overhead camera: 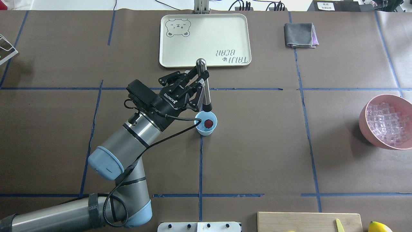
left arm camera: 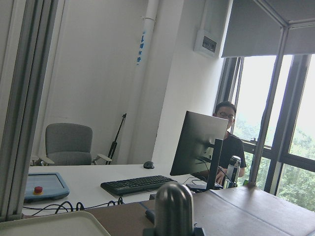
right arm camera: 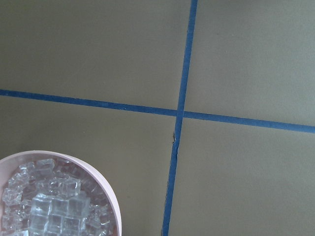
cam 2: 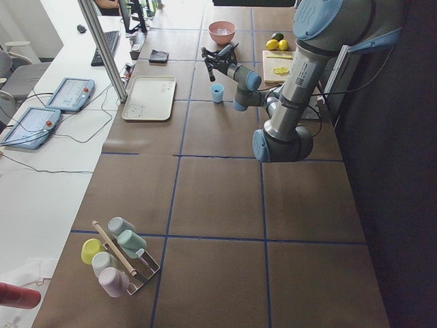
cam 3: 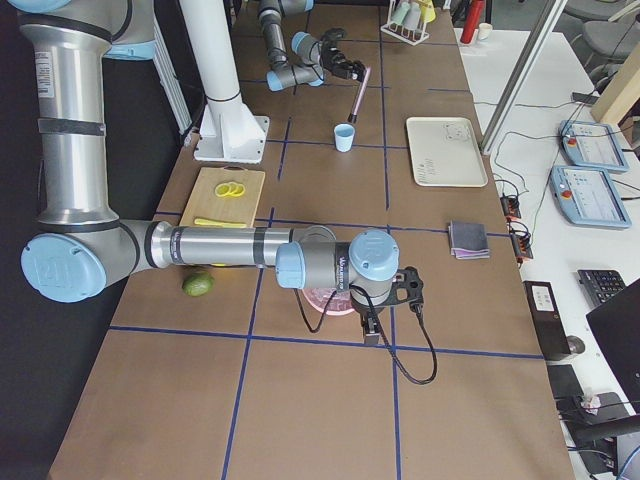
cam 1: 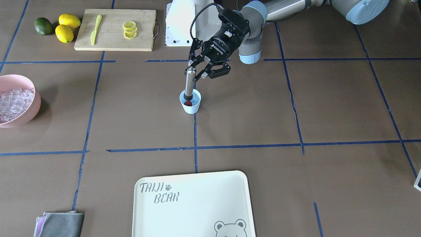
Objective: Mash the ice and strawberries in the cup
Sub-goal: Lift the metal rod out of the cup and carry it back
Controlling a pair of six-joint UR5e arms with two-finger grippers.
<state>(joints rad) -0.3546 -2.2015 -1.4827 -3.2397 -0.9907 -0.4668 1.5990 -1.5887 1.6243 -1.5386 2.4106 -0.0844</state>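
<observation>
The light-blue cup (cam 1: 190,106) stands mid-table, also in the overhead view (overhead camera: 206,129). One red strawberry (cam 1: 187,103) lies inside it (overhead camera: 209,123); I see no ice in the cup. My left gripper (cam 1: 197,73) is shut on a metal muddler (cam 1: 189,84) held upright, its black tip at the cup's mouth just above the berry. The ice (cam 1: 14,102) is heaped in the pink bowl (cam 1: 34,108), also seen in the right wrist view (right arm camera: 49,206). My right gripper (cam 3: 410,285) hovers by that bowl; it is open.
A cream tray (cam 1: 194,200) lies near the operators' edge. A cutting board (cam 1: 115,29) holds lemon slices (cam 1: 130,29) and a yellow knife (cam 1: 96,29); two lemons (cam 1: 67,28) and a green fruit (cam 1: 43,26) lie beside it. A grey cloth (cam 1: 61,224) is at a corner.
</observation>
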